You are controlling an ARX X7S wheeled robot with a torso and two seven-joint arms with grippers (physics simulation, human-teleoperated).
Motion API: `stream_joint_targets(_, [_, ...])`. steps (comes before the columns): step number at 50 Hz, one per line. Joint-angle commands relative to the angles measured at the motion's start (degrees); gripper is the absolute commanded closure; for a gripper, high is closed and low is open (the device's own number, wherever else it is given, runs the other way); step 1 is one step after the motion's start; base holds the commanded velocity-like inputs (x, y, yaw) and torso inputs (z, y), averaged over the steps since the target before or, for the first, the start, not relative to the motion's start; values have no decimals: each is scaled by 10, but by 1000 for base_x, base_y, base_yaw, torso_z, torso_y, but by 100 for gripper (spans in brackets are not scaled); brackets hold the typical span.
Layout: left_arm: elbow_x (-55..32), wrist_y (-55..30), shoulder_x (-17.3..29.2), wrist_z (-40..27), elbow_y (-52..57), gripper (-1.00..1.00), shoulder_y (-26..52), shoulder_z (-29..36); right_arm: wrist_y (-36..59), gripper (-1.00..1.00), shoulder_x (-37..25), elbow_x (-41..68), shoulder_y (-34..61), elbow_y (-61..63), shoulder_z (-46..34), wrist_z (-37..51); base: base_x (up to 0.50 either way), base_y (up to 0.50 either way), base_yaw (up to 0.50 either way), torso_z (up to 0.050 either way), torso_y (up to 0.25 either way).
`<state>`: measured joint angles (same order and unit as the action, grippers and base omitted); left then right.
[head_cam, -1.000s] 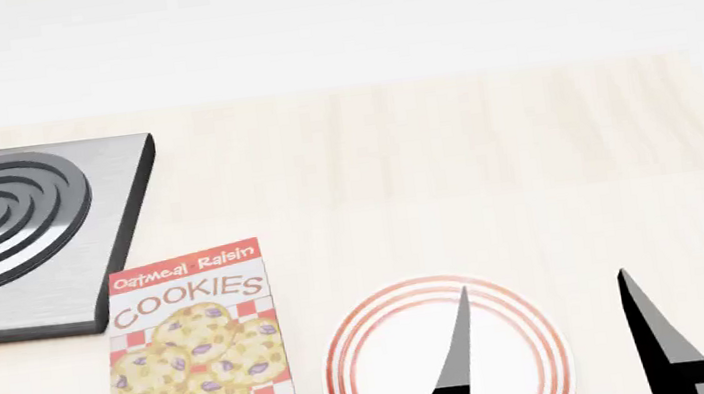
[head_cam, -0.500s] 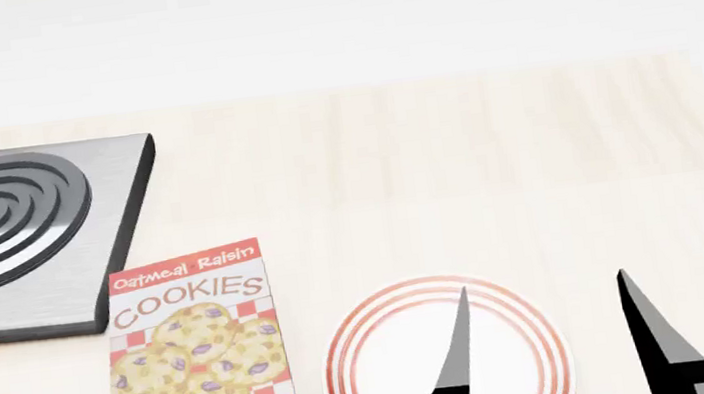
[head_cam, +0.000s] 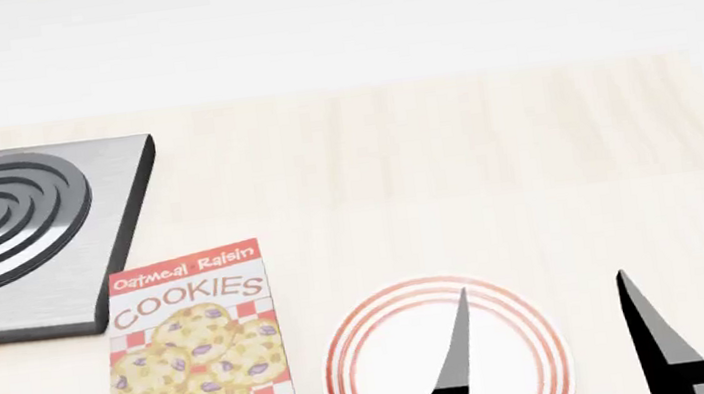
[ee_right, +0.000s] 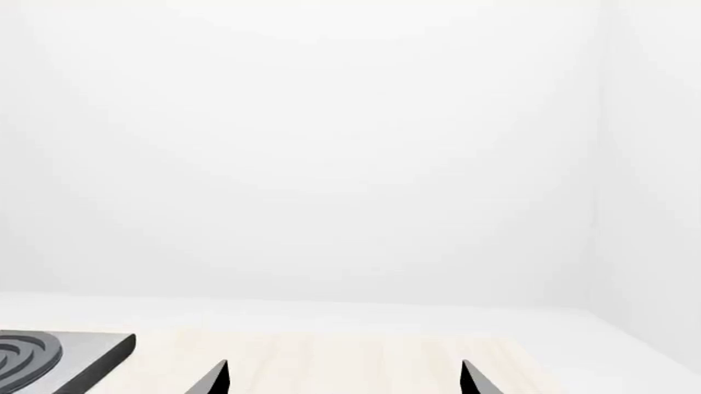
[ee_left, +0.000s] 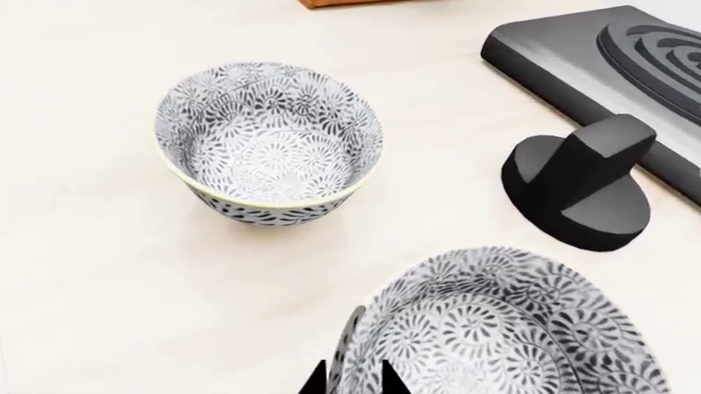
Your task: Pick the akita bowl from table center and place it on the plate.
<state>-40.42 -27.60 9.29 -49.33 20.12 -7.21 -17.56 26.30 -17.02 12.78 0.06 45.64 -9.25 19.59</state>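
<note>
Two black-and-white flower-patterned bowls show in the left wrist view. My left gripper (ee_left: pixel 353 379) is shut on the rim of the nearer one, the akita bowl (ee_left: pixel 498 328), with one finger inside and one outside. The other bowl (ee_left: pixel 268 144) stands apart on the table beyond it. Neither bowl nor the left gripper appears in the head view. The white plate (head_cam: pixel 385 354) with red rings lies at the near edge of the head view. My right gripper (head_cam: pixel 542 281) hangs open over the plate's right side, nothing between its fingers (ee_right: pixel 344 365).
A black stove knob (ee_left: pixel 580 189) sits close beside the held bowl, in front of the grey stove burner plate (head_cam: pixel 22 238) (ee_left: pixel 597 57). An oatmeal raisin cookies box (head_cam: pixel 197 352) stands just left of the plate. A pale wooden tabletop (head_cam: pixel 456 164) stretches behind.
</note>
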Motion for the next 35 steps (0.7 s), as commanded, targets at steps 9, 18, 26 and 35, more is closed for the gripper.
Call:
stream_joint_targets(9, [-19, 4, 2, -1, -10, 100, -7, 3, 4, -100, -5, 5, 3, 3, -3, 7, 0, 0, 0, -2, 0])
stream_joint_targets(18, [-20, 14, 7, 10, 29, 100, -17, 14, 4, -100, -8, 7, 2, 7, -3, 11, 0, 0, 0, 0, 0])
stream_joint_targets(26, [0, 46, 19, 54, 62, 100, -29, 41, 2, -100, -10, 8, 2, 8, -3, 12, 0, 0, 0, 0, 0])
stream_joint_targets(35, [52, 84, 45, 96, 123, 100, -35, 83, 5, -100, -12, 11, 2, 14, -3, 17, 0, 0, 0, 0, 0])
